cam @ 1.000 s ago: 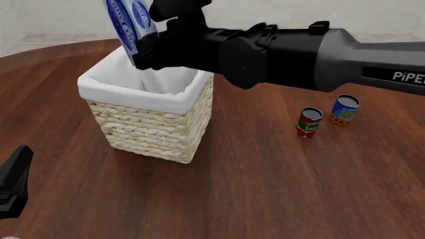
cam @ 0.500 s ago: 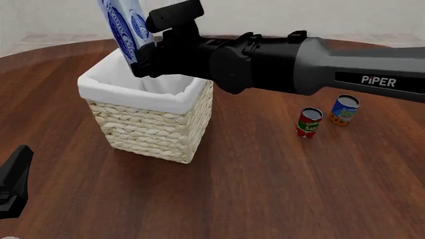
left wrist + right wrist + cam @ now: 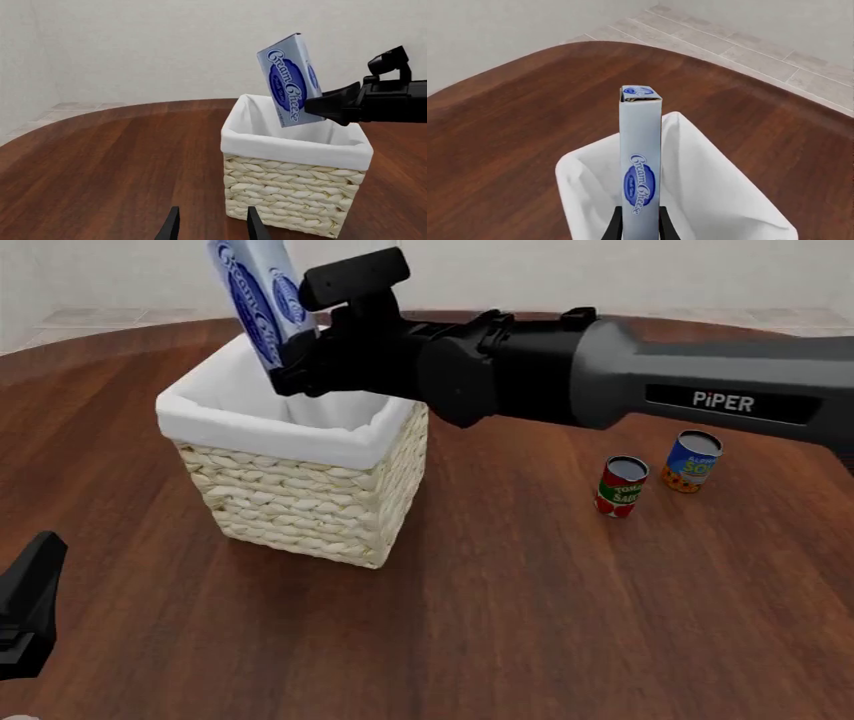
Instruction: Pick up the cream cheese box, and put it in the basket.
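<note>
The cream cheese box (image 3: pixel 254 300) is pale blue-white with a dark blue oval logo. It hangs upright and slightly tilted over the open top of the basket (image 3: pixel 300 505), its lower end level with the white liner rim. My right gripper (image 3: pixel 286 362) is shut on the box's lower end. The left wrist view shows the box (image 3: pixel 290 80) above the basket (image 3: pixel 293 200) with the right gripper (image 3: pixel 320 107) holding it from the side. The right wrist view shows the box's narrow edge (image 3: pixel 640 165) over the liner (image 3: pixel 707 200). My left gripper (image 3: pixel 212 227) stands open, low at the near left (image 3: pixel 27 620).
A red tomato sauce can (image 3: pixel 621 486) and a blue-and-orange can (image 3: pixel 691 461) stand on the brown wooden table (image 3: pixel 534 620) to the right of the basket. The right arm spans the upper middle of the front view. A tiled floor lies beyond the table's far edge.
The right arm has slid leftwards along its length, and the box has shifted only slightly while staying above the basket's opening. The left gripper has not moved.
</note>
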